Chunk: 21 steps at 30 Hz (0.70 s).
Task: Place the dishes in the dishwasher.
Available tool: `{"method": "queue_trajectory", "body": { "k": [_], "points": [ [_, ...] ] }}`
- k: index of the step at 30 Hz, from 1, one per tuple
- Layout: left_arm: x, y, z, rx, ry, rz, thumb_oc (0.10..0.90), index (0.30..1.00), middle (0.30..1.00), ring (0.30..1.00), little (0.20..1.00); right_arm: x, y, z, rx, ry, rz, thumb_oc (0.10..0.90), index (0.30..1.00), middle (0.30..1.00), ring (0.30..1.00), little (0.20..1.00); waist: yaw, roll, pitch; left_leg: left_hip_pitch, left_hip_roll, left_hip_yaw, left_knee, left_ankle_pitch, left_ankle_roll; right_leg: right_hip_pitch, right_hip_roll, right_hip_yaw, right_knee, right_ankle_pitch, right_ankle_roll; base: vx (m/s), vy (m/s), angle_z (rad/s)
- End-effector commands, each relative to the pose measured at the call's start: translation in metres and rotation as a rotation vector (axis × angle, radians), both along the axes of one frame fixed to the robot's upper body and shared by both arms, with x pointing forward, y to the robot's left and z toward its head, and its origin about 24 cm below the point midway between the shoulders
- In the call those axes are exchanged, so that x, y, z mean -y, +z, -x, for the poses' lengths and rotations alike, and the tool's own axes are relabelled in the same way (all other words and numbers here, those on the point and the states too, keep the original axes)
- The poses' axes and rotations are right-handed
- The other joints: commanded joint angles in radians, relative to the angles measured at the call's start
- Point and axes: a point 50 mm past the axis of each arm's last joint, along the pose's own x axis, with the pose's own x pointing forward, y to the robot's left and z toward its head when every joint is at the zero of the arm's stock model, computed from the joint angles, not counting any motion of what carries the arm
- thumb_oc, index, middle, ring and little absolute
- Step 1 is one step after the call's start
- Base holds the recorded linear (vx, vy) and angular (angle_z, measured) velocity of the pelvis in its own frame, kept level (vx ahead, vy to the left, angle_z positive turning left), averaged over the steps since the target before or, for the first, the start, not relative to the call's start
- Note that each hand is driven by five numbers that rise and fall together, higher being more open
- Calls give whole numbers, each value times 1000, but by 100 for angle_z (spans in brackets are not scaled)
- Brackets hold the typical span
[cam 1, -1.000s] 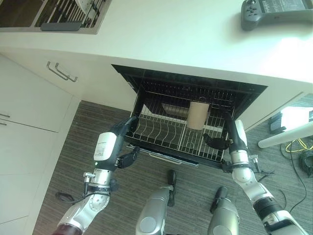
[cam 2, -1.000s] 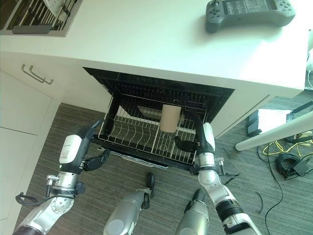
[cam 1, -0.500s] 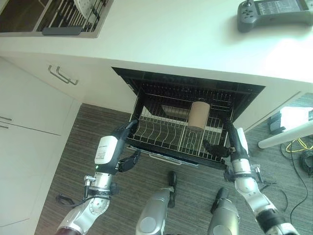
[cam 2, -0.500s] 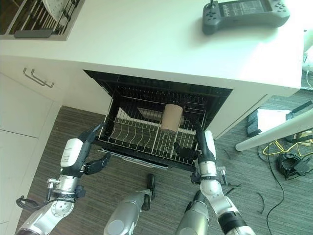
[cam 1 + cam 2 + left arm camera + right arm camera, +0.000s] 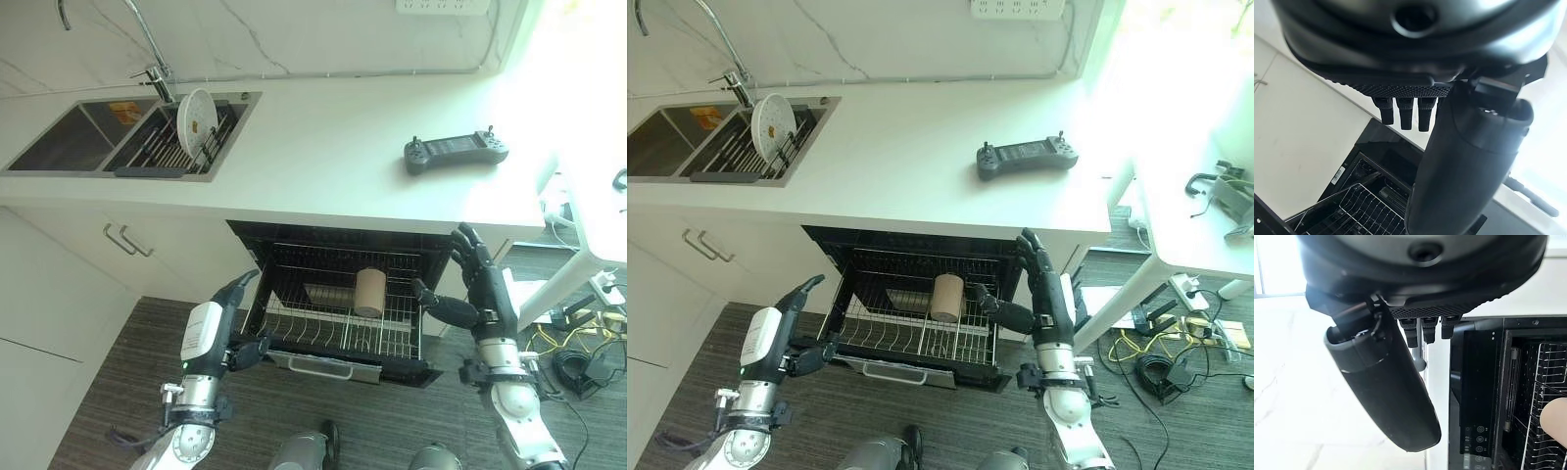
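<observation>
The dishwasher drawer (image 5: pixel 338 364) stands pulled out below the white counter, and its wire rack (image 5: pixel 323 328) holds a tan cup (image 5: pixel 369 292) on its side. A white plate (image 5: pixel 197 116) stands upright in the dish rack in the sink (image 5: pixel 73 142) at the far left. My left hand (image 5: pixel 210 331) hangs open at the drawer's left front corner, fingers straight toward the rack. On the drawer's right side, my right hand (image 5: pixel 481 282) is raised and open, with its thumb reaching toward the rack and nothing held. The cup's edge (image 5: pixel 1555 420) also shows past the right hand.
A dark handheld controller (image 5: pixel 456 152) lies on the counter (image 5: pixel 323 147) above the drawer's right side. A tap (image 5: pixel 147 44) rises behind the sink. White cupboard doors with a bar handle (image 5: pixel 127 242) stand left of the drawer. Cables and a power strip (image 5: pixel 1176 323) lie on the floor at the right.
The camera has tipped up, bringing the sink, plate and wall into view. My right hand has lifted off the rack's right edge and now stands higher beside the opening.
</observation>
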Motion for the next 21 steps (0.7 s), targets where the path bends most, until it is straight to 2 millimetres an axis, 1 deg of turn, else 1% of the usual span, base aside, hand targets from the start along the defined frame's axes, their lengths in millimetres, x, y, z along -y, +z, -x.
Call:
{"method": "queue_trajectory", "body": {
  "k": [1, 2, 3, 4, 5, 6, 7, 8, 9, 10, 11, 14, 15, 17, 18, 19, 21],
  "points": [
    [-13, 46, -12, 232, 58, 81, 800, 900, 900, 900, 900, -2, 53, -10, 297, 70, -29, 800, 900, 900, 900, 900, 13, -2, -1, 126, 7, 33, -77, -208, 37, 14, 16, -37, 10, -53, 65, 19, -23, -99],
    [-17, 49, -11, 248, 87, 82, 800, 900, 900, 900, 900, -3, 54, -9, 310, 60, -20, 800, 900, 900, 900, 900, 18, -9, 1, 131, 15, 47, -77, -217, 40, 14, 31, -50, 10, -41, 73, -94, -125, -106],
    [-22, 57, -13, 286, 110, 96, 800, 900, 900, 900, 900, 1, 59, -5, 337, 22, -21, 800, 900, 900, 900, 900, 4, -8, 5, 112, 28, 38, -77, -206, 52, 10, 103, -40, 10, -47, 47, -132, -224, -70],
    [-26, 63, -12, 336, 135, 110, 800, 900, 900, 900, 900, 6, 62, -2, 362, -21, 3, 800, 900, 900, 900, 900, 10, -12, 4, 111, 28, 28, -77, -218, 54, 32, 154, -38, 12, -89, 28, -158, -334, -6],
    [-31, 66, -10, 372, 167, 130, 800, 900, 900, 900, 900, 10, 63, -1, 375, -42, 9, 800, 900, 900, 900, 900, 22, -20, 11, 106, 27, 30, -77, -213, 52, 28, 152, -52, 10, -85, 24, -60, -359, -18],
    [-35, 69, -9, 397, 192, 164, 800, 900, 900, 900, 900, 16, 64, -2, 377, -76, 12, 800, 900, 900, 900, 900, 25, -26, 15, 103, 25, 20, -77, -203, 43, 30, 170, -39, 10, -129, 1, -93, -427, -27],
    [-41, 69, -6, 419, 246, 242, 800, 900, 900, 900, 900, 21, 62, -4, 362, -136, 8, 800, 900, 900, 900, 900, 34, -35, 12, 101, 28, 28, -77, -187, 18, 31, 170, -48, 10, -164, -16, -53, -385, -31],
    [-43, 67, -5, 415, 277, 248, 800, 900, 900, 900, 900, 25, 61, -4, 357, -167, 8, 800, 900, 900, 900, 900, 32, -37, 4, 101, 37, 39, -77, -183, 5, 30, 165, -54, 10, -175, -17, -97, -343, -24],
    [-45, 64, -4, 406, 293, 232, 800, 900, 900, 900, 900, 30, 60, -2, 356, -195, 18, 800, 900, 900, 900, 900, 21, -36, 0, 91, 48, 54, -77, -160, -5, 17, 169, -63, 10, -168, -32, 2, -240, -46],
    [-49, 62, -1, 405, 319, 248, 800, 900, 900, 900, 900, 37, 60, 2, 352, -209, 30, 800, 900, 900, 900, 900, 13, -36, -11, 105, 48, 52, -77, -178, -21, 25, 167, -51, 10, -195, -29, 21, -224, -32],
    [-52, 61, 2, 407, 335, 267, 800, 900, 900, 900, 900, 41, 59, 4, 344, -201, 35, 800, 900, 900, 900, 900, 9, -33, -18, 106, 54, 58, -77, -175, -35, 23, 162, -56, 10, -202, -32, 106, -186, -17],
    [-52, 58, 3, 395, 331, 348, 800, 900, 900, 900, 900, 38, 58, 3, 339, -130, 15, 800, 900, 900, 900, 900, 11, -28, -35, 102, 60, 50, -77, -169, -50, 21, 163, -59, 10, -211, -40, 7, -153, -10],
    [-49, 58, 1, 389, 317, 350, 800, 900, 900, 900, 900, 34, 58, 2, 338, -105, 5, 800, 900, 900, 900, 900, 9, -25, -35, 89, 63, 52, -77, -147, -46, 12, 168, -68, 10, -197, -52, -49, -183, 4],
    [-47, 53, -1, 378, 338, 449, 800, 900, 900, 900, 900, 25, 59, 0, 333, -70, -12, 800, 900, 900, 900, 900, 7, -18, -40, 80, 57, 21, -77, -140, -50, 18, 189, -61, 10, -210, -71, -25, -129, 33],
    [-47, 50, -2, 376, 363, 462, 800, 900, 900, 900, 900, 22, 60, -1, 330, -75, -12, 800, 900, 900, 900, 900, 6, -13, -39, 79, 57, 12, -77, -132, -55, 29, 199, -65, 10, -216, -84, 3, -44, 40],
    [-47, 48, -1, 382, 385, 459, 800, 900, 900, 900, 900, 22, 60, -1, 329, -78, -11, 800, 900, 900, 900, 900, 7, -11, -37, 77, 57, 7, -77, -127, -58, 32, 202, -66, 10, -218, -88, -10, -19, 44],
    [-56, 40, 4, 394, 513, 485, 800, 900, 900, 900, 900, 22, 60, -2, 325, -76, -2, 800, 900, 900, 900, 900, 8, -4, -31, 72, 60, 3, -77, -115, -67, 38, 203, -69, 10, -223, -98, -26, 12, 38]
  ]
}}
